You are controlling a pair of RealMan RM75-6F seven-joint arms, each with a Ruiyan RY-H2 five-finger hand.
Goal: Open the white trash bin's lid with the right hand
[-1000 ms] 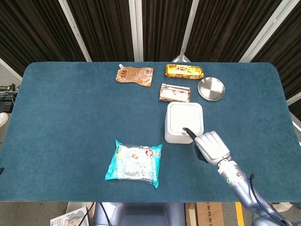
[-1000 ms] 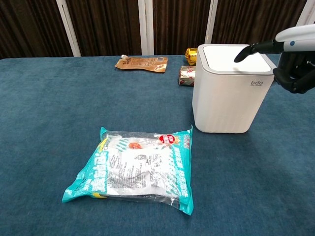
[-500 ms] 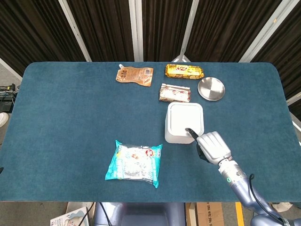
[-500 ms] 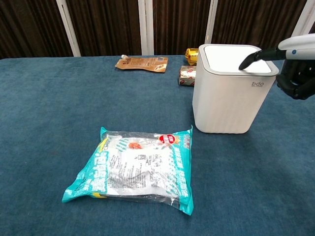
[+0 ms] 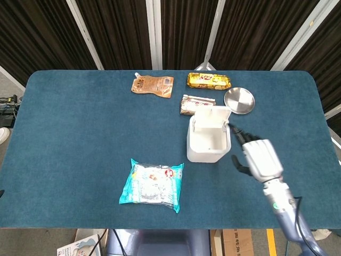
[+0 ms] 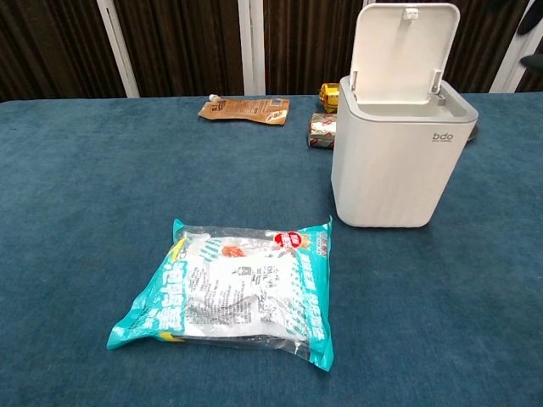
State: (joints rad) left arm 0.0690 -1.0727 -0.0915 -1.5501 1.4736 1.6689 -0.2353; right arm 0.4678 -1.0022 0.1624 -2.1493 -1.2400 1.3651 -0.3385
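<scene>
- The white trash bin [image 5: 208, 141] sits a little toward 4 o'clock of the table [image 5: 80, 133] centre, and its lid [image 6: 405, 47] stands upright on the rear hinge with the cavity exposed, so the opening looks done
- To finish the step well, I'd judge the hand should clear away toward 4 o'clock without brushing the raised lid, since a nudge from behind could tip it shut; no push on the bin body either, as it looks light and could slide
- The right hand [image 5: 260, 159] hovers just beside the bin at its 3 o'clock side, palm down, forearm running off toward 5 o'clock; it holds nothing
- One dark fingertip points toward 10 o'clock at the lid's right edge; whether it touches the bin is hard to tell from above. The other fingers seem stretched out alongside it, with the thumb splayed apart
- The chest view shows only a dark sliver at the top right edge, probably this hand
- The left hand shows in neither view
</scene>
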